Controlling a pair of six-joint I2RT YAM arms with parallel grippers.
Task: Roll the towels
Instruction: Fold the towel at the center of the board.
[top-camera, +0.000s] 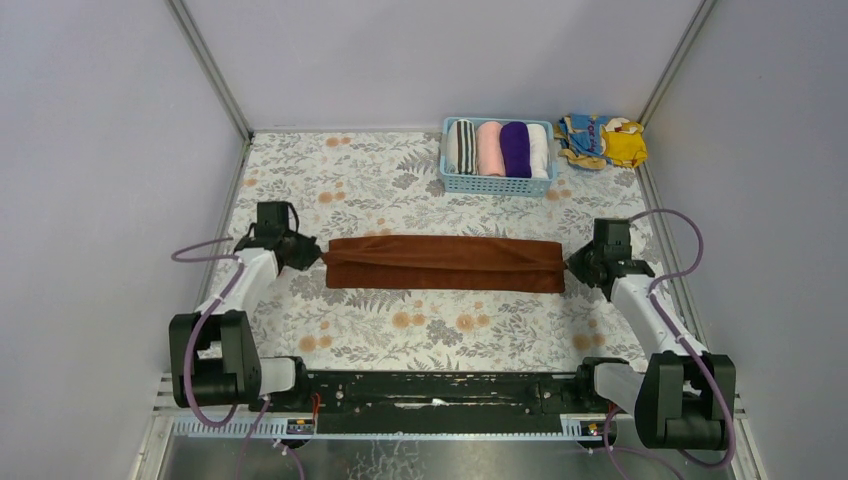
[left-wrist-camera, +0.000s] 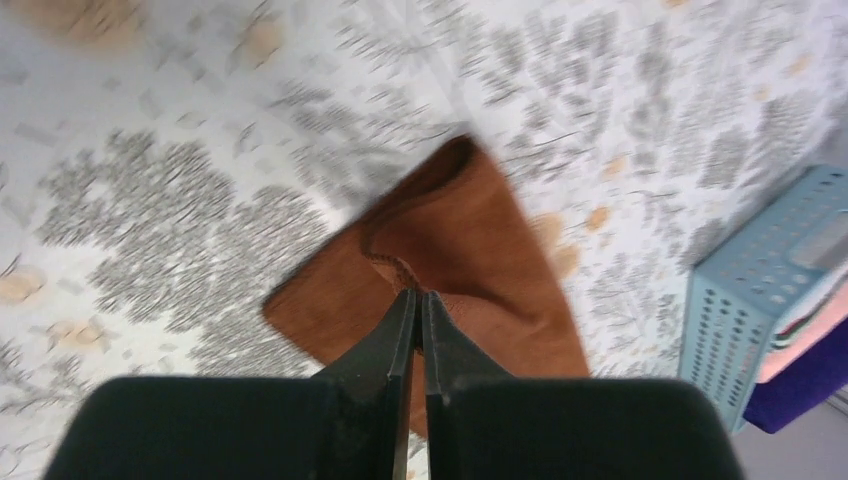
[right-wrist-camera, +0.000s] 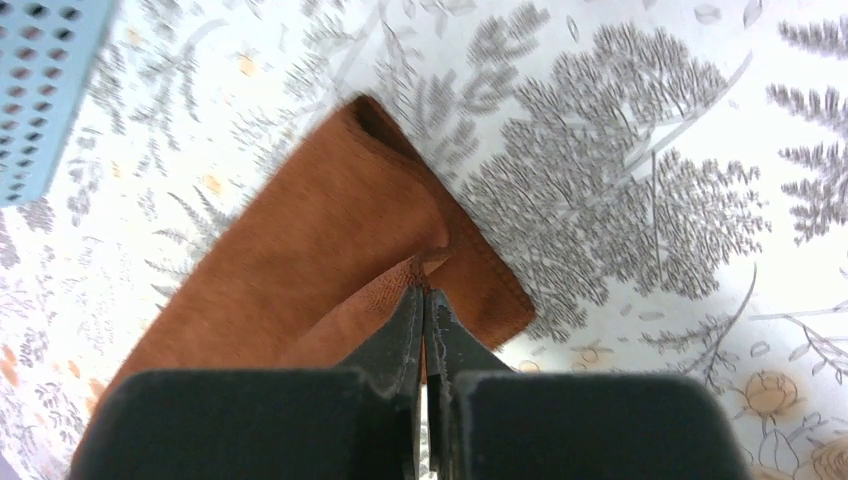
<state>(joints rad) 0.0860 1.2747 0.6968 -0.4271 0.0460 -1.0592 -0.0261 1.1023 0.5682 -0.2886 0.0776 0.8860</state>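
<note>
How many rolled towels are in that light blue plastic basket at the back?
4, side by side in the light blue plastic basket: from left, a black-and-white striped towel, a pink towel, a deep purple towel, a white towel. Others could hide underneath.

The top external camera sits high above and behind the arm bases. It looks down and forward over the whole floral-patterned desk (top-camera: 400, 330) to the back wall, which gives a wide, distant view. The left wrist camera looks along its own black left fingers (left-wrist-camera: 385, 360), close to the desk, at the left end of the rust-brown terry towel (left-wrist-camera: 470, 250). A light blue perforated plastic basket (left-wrist-camera: 745, 310) sits at its right edge. The right wrist camera, equally near, faces past the black right fingers (right-wrist-camera: 395, 345) at the towel's opposite end, with the basket's corner at upper left. All three views share the towel and basket — each wrist view shows only one end of the towel.
</note>
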